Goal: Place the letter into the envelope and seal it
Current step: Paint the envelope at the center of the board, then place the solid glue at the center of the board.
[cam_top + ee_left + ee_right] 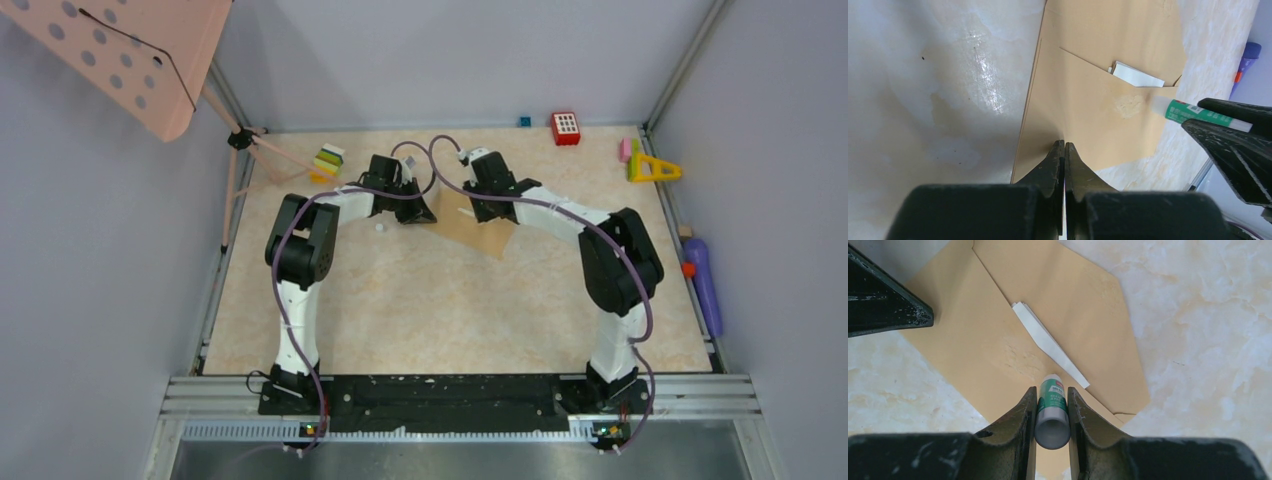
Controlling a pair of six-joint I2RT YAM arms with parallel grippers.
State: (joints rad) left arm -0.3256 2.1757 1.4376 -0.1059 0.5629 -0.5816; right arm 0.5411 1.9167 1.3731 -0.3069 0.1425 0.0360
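Your right claw (1050, 390) grips the glue stick (1052, 410), with its tip at the envelope (973, 350), just beside a dull glue patch (1018, 357) on the body. Your left claw (1064, 150) is fully closed with nothing in it, and its tips appear to press on the envelope near one edge. The envelope lies flat on the tabletop (1208, 315), far of centre between the arms, with its flap (1083, 310) open.

The main risk is the letter (1048, 342). Its white edge pokes out of the pocket mouth, right next to the glue tip. One stroke too far and you glue the letter itself, or the flap closes on paper and not on the envelope.

The hold-down is also thin. It pins only one spot near the edge, so a sideways drag of the stick could pivot or wrinkle the envelope. Stroke toward the pinned side, not away from it.

The patch looks small. If the flap's point lands off it, the seal probably won't hold.

The stick sits between narrow fingers and could tilt or slip if you press down hard.
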